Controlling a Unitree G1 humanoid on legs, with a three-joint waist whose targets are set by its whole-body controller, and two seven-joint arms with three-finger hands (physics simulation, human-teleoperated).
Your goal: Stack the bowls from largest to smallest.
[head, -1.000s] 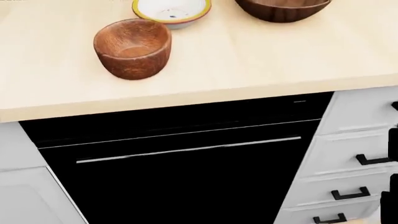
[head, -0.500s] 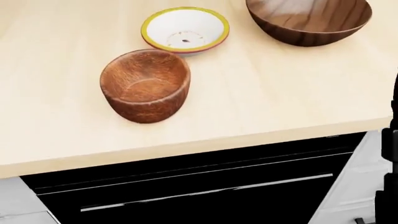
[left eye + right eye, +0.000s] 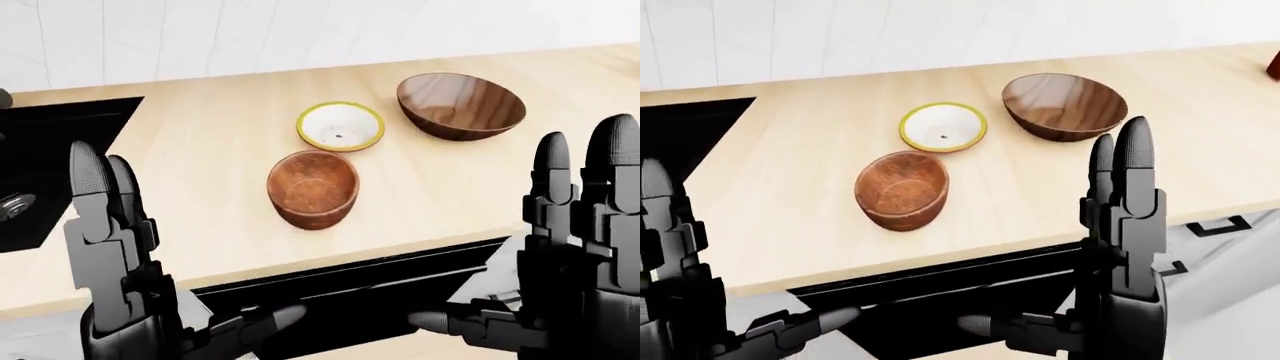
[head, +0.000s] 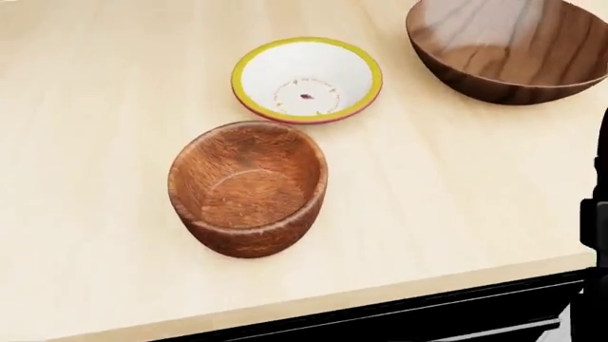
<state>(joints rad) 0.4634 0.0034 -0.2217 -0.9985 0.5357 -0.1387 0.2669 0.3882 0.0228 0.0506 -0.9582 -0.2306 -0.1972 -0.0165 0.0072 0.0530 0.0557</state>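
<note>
- Three bowls stand apart on the tabletop (image 3: 200,150) in the left-eye view: the large dark wooden bowl (image 3: 461,105) at right, the yellow-rimmed white bowl (image 3: 341,126) in the middle, the rough brown bowl (image 3: 313,188) just below it. The left hand (image 3: 130,262) and right hand (image 3: 570,255) stand raised with fingers straight and wide, holding nothing. A black sink shows at far left.
- Head view: the bowls fill more of the picture than a second ago and the oven has slid nearly out, so the camera has moved closer; no bowl shifted. Stacking looks unstarted. Neither hand shows clearly here.
- Right-eye view adds a cabinet handle (image 3: 1212,225) at right.
</note>
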